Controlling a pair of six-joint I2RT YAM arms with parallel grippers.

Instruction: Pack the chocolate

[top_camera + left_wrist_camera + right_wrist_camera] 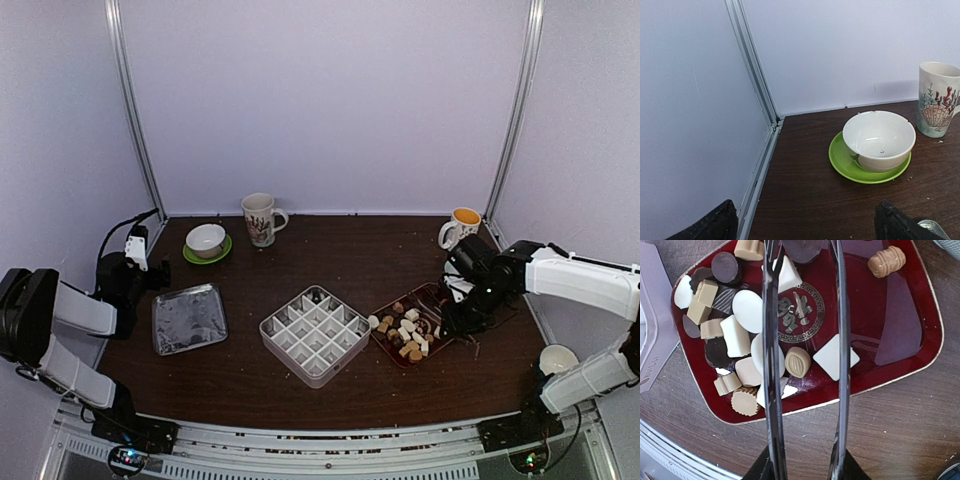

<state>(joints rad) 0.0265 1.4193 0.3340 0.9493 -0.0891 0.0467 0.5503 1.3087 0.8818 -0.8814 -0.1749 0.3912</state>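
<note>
right gripper (805, 466): fingers narrow, clamped on the handle end of the long dark metal tongs (771, 365). the 2 tong arms run straight out ahead of the fingers, spread apart. their tips leave the wrist view, so cannot tell if they grip anything. under the arms sits the glossy red rectangular tray (890, 315) holding the small brown, tan and white chocolates (735, 335). most are piled left of the left arm, 1 tan oval lies between the arms, 1 white square under the right arm, 1 tan barrel ahead and right. white gridded plastic box (315, 335) is just left of the tray.

left gripper (805, 225): fingers wide apart, holding nothing, over the dark wood table (805, 200). white ceramic bowl (879, 140) on lime green saucer (840, 162) ahead, slightly right. cream mug with a shell print (939, 100) further right.
</note>
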